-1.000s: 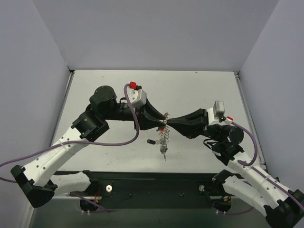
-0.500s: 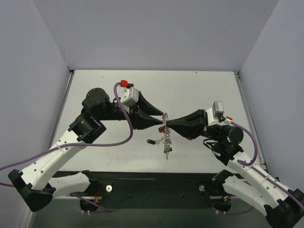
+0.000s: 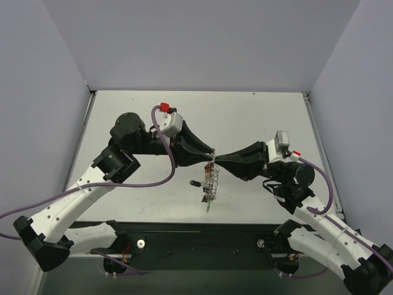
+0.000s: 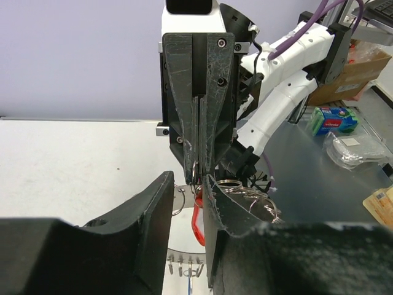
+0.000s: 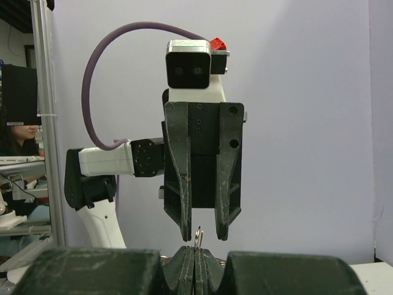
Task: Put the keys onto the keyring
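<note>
The two black grippers meet tip to tip above the pale grey desk (image 3: 245, 117), about midway between its left and right edges and toward its near edge.

The right gripper (image 3: 217, 161) is clenched on the thin silver wire keyring (image 3: 210, 181), which is fringed with many small silver pieces. In the right wrist view a small loop of the wire stands up out of its pressed-together fingers (image 5: 184, 261). From that grip the keyring hangs straight down as a narrow, glinting bunch. Whether its lowest end touches the desk cannot be told.

The left gripper (image 3: 210, 157) faces the right one head-on with its jaws closing and a plain gap between them. The wire loop sits in that gap, nearer one finger than the other, and does not visibly touch either. In the left wrist view a red plastic tag (image 4: 198, 221) on the keyring hangs in the gap between the left gripper's own fingers. A curl of the silver pieces (image 4: 249, 195) shows just past the finger on the right of that view.

A small black-headed key (image 3: 196, 182) lies flat on the desk near its near edge. It is just to the left of the hanging keyring and apart from both grippers.
</note>
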Robot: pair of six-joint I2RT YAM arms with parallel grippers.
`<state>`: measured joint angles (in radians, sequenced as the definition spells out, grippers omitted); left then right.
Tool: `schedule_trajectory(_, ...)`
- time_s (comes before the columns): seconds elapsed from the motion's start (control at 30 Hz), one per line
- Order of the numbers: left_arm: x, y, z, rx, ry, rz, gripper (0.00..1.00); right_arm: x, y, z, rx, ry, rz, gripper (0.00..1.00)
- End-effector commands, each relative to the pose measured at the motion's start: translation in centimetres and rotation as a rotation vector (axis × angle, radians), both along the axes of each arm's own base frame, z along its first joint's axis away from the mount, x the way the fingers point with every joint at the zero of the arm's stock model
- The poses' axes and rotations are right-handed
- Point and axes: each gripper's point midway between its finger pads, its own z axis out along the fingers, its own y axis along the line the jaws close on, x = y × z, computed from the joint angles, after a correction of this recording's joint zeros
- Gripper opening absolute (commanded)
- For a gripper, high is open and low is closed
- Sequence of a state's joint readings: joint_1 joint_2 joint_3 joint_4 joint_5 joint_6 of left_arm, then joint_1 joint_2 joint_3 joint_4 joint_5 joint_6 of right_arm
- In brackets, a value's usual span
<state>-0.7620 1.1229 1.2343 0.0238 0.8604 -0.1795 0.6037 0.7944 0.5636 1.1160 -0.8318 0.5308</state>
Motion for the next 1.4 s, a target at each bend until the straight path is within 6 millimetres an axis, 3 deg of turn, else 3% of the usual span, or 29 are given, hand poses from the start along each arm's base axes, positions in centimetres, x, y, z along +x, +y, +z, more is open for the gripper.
schedule_trajectory(0.0, -0.1, 0.0, 1.4, -0.035, -0.033, -0.02, 0.35, -2.3, -1.5, 4.2, 0.111, -0.18, 0.0, 0.0)
schedule_trajectory(0.17, 0.1, -0.2, 1.2, -0.03, -0.031, -0.021, 0.32, -2.3, -1.5, 4.2, 0.112, -0.182, -0.003, 0.0)
schedule_trajectory(0.27, 0.0, -0.3, 1.1, -0.027, -0.029, -0.028, 0.25, -2.2, -1.5, 4.2, 0.112, -0.179, -0.002, 0.0)
schedule_trajectory(0.4, 0.0, -0.2, 1.2, -0.025, -0.033, -0.028, 0.09, -2.3, -1.6, 4.2, 0.113, -0.184, -0.004, 0.0)
schedule_trajectory(0.43, 0.1, -0.2, 1.2, -0.023, -0.031, -0.026, 0.0, -2.3, -1.6, 4.2, 0.114, -0.185, -0.006, 0.0)
schedule_trajectory(0.73, 0.2, 0.0, 1.5, -0.03, -0.046, 0.004, 0.0, -1.8, -1.5, 4.1, 0.119, -0.167, -0.019, 0.0)
schedule_trajectory(0.8, 0.5, 0.0, 1.4, -0.028, -0.058, 0.038, 0.0, -1.7, -1.7, 4.1, 0.126, -0.161, -0.03, 0.07)
schedule_trajectory(0.87, 0.8, 0.3, 1.4, -0.027, -0.084, 0.09, 0.0, -1.6, -1.8, 4.0, 0.127, -0.158, -0.039, 0.23)
schedule_trajectory(0.9, 0.6, 0.5, 1.7, -0.036, -0.116, 0.101, 0.0, -1.8, -2.0, 4.2, 0.132, -0.165, -0.042, 0.32)
schedule_trajectory(0.93, 0.6, 0.6, 1.8, -0.042, -0.134, 0.115, 0.0, -1.7, -2.1, 4.2, 0.133, -0.168, -0.049, 0.51)
schedule_trajectory(0.97, 1.1, 0.6, 1.0, -0.032, -0.138, 0.156, 0.0, -1.8, -2.3, 4.0, 0.134, -0.173, -0.053, 0.56)
schedule_trajectory(1.03, 0.7, 1.2, 1.6, -0.07, -0.194, 0.194, 0.0, -1.6, -3.4, 4.4, 0.154, -0.191, -0.116, 0.73)
schedule_trajectory(1.13, 0.0, 2.2, 1.8, -0.134, -0.287, 0.215, 0.0, -1.2, -4.5, 4.5, 0.145, -0.209, -0.204, 0.88)
schedule_trajectory(1.37, -1.6, 3.6, 1.6, -0.216, -0.37, 0.214, 0.0, -0.9, -5.2, 3.6, 0.023, -0.238, -0.3, 0.96)
